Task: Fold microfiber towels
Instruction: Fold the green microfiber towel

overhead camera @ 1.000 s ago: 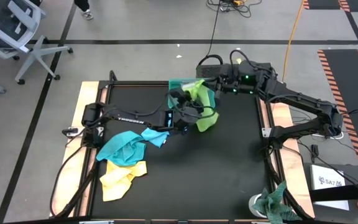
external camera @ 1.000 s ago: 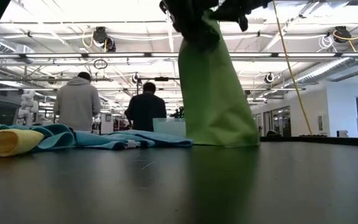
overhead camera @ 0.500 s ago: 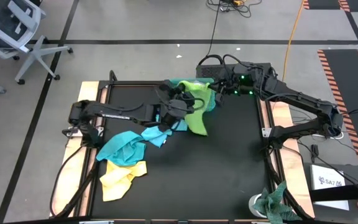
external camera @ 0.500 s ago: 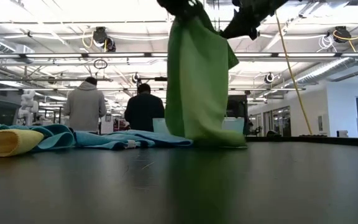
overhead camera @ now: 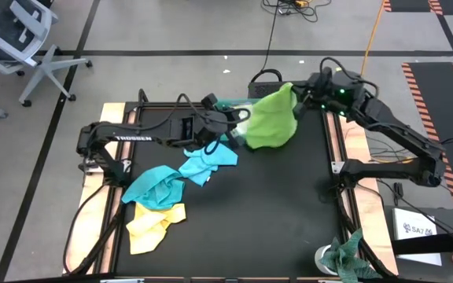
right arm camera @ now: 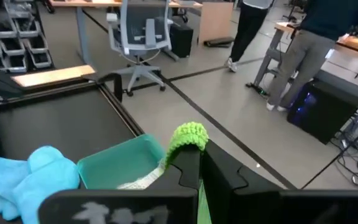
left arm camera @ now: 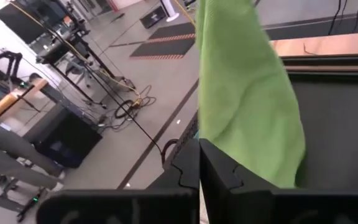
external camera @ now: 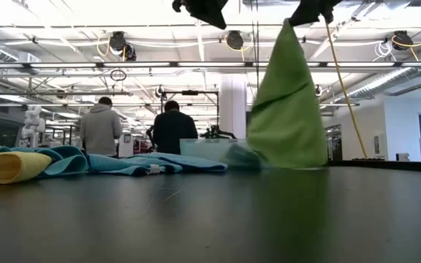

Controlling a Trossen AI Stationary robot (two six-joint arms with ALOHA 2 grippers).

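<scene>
High view: teal tray point(overhead camera: 228, 104) behind hanging lime towel point(overhead camera: 272, 122)

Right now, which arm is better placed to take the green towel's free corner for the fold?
Left. The right gripper is shut on the lime green towel, holding its top corner up. The left gripper is shut, empty, right beside the hanging edge.

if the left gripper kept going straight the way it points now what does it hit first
Most likely the lime green towel, hanging right ahead of the shut left gripper; depth is unclear, but nothing else shows between them.
</scene>
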